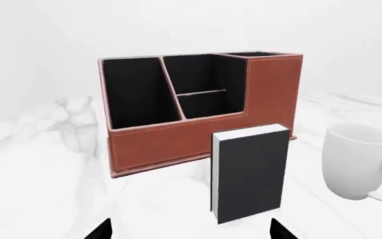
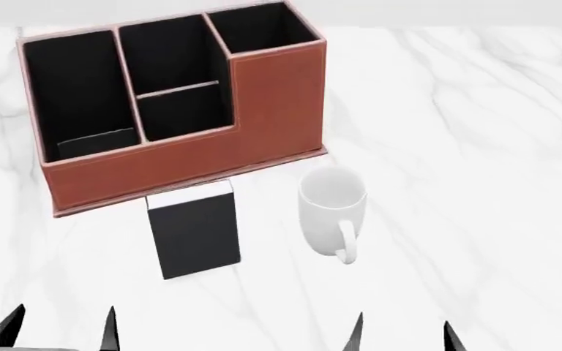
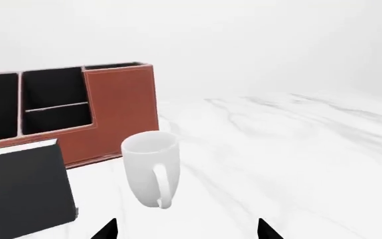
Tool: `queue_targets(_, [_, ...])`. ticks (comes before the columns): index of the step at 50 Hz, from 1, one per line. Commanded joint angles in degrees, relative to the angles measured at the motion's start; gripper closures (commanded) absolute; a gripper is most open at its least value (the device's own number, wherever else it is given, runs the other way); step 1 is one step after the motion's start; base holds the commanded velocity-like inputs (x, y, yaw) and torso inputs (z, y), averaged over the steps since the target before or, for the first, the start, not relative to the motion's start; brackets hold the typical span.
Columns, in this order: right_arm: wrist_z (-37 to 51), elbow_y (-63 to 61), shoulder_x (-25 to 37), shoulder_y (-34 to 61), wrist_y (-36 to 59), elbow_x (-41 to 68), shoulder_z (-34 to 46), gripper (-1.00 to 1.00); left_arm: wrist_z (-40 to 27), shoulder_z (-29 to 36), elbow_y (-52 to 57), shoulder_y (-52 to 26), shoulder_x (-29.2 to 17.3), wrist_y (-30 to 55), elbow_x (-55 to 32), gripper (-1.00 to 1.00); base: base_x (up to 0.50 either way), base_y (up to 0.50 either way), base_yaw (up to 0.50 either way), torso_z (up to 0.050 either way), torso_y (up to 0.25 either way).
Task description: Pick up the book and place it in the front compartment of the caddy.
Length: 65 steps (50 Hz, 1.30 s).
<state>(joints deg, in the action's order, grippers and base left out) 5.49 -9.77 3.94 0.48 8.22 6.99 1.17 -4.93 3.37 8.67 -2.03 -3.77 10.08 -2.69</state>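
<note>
Both end effectors (image 2: 61, 325) (image 2: 403, 333) agape, empty-handed.

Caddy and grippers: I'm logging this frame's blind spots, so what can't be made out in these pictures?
- Caddy: in the right wrist view its long cell is cut off by the frame edge.
- Book: in the right wrist view the edge crops it.
- Left gripper and right gripper: only the fingertips enter every view; the rest lies below the frame.
- Mug: in the left wrist view its handle is cut off.
</note>
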Motion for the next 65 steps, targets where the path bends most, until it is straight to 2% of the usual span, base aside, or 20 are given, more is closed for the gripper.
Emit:
queue_targets(1, [0.99, -16.01, 1.67, 3.25, 13.23, 3.12, -2.83, -1.0, -0.26, -3.12, 16.21, -5.36, -0.95, 15.0, -1.57, -1.0, 0.5, 0.0, 0.0, 0.0, 0.0])
queue_targets(3, [1.17, -16.08, 1.83, 3.25, 13.27, 3.28, -2.73, -1.0, -0.43, -3.03, 16.32, -5.37, -1.09, 15.11, -1.73, -1.0, 0.5, 0.0, 0.0, 0.0, 0.0])
queue_targets(4, [1.79, -20.31, 2.46, 4.16, 16.17, 4.46, -3.91, -1.0, -0.3, -4.01, 21.13, -6.17, -1.59, 18.76, -3.03, -1.0, 0.5, 0.0, 0.0, 0.0, 0.0])
queue_targets(12, [2.84, -25.04, 3.98, 5.39, 19.53, 6.09, -5.37, -1.0, -0.24, -3.69, 26.59, -6.55, -3.24, 21.14, -3.87, -1.0, 0.5, 0.0, 0.0, 0.0, 0.0])
queue_targets(61, [5.52, -25.75, 6.42, 5.17, 18.54, 7.17, -4.92, -1.0, -2.64, -2.62, 27.27, -5.48, -5.48, 20.21, -6.5, -1.0, 0.5, 0.0, 0.0, 0.0, 0.001])
queue_targets(65, [4.9, -25.07, 6.48, 4.5, 16.61, 7.26, -4.58, -1.0, -2.81, -2.4, 27.12, -5.41, -5.62, 20.03, -6.56, -1.0, 0.0, 0.0, 0.0, 0.0, 0.003])
